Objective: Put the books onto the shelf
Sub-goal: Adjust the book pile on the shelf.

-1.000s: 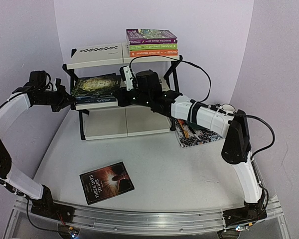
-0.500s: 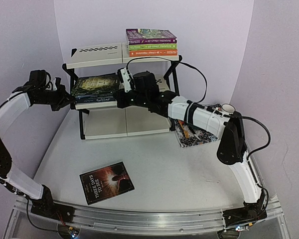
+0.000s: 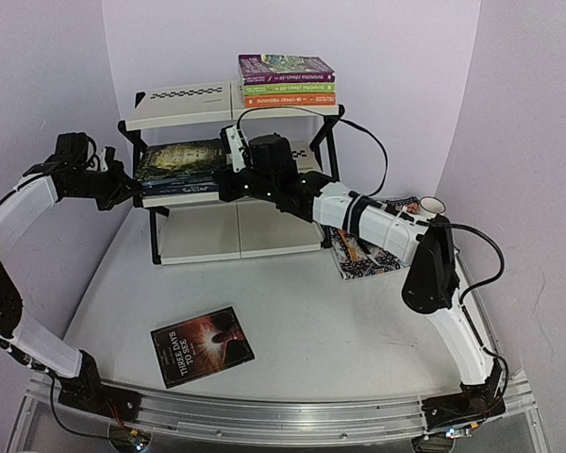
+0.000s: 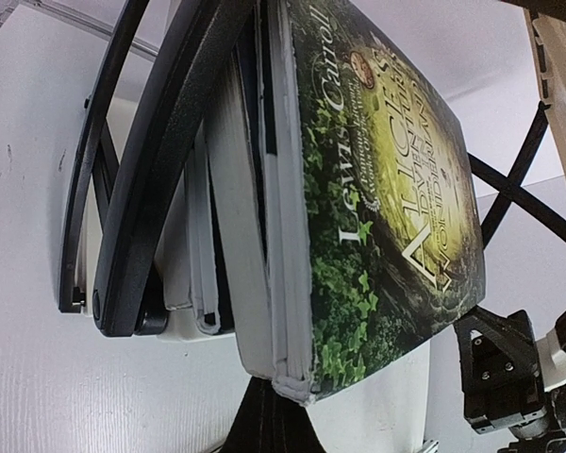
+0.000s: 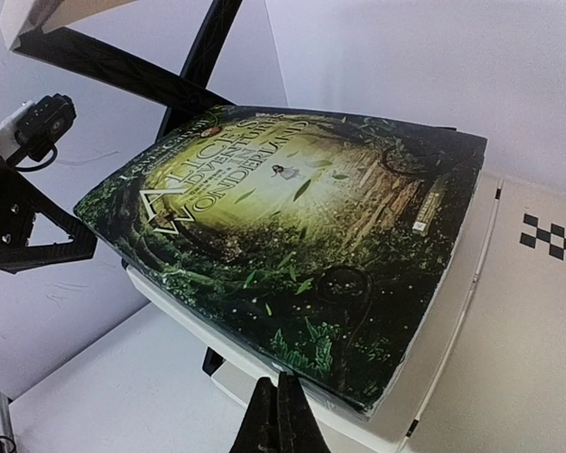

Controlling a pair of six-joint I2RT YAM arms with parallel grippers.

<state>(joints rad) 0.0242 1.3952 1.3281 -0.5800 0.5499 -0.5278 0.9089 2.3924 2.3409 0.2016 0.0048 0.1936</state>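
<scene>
- While the left gripper (image 3: 135, 192) keeps its post at the left end of the middle tier of the shelf (image 3: 184, 106), fingers pressed together and pinching nothing, its arm stays raised and bent, reaching in from the left wall.
- Middle-tier stack (image 3: 181, 162), green-gold cover uppermost, lies as it lay a second ago; it is probably being squared between the two closed tips.
- One black book (image 3: 202, 345) lies flat on the table (image 3: 311, 321), not yet shelved.
- Right gripper (image 3: 223, 192), likewise closed and empty, has edged left toward the stack's right end as its elbow swung inward.
- Three books (image 3: 288, 81) rest on the top tier.
</scene>
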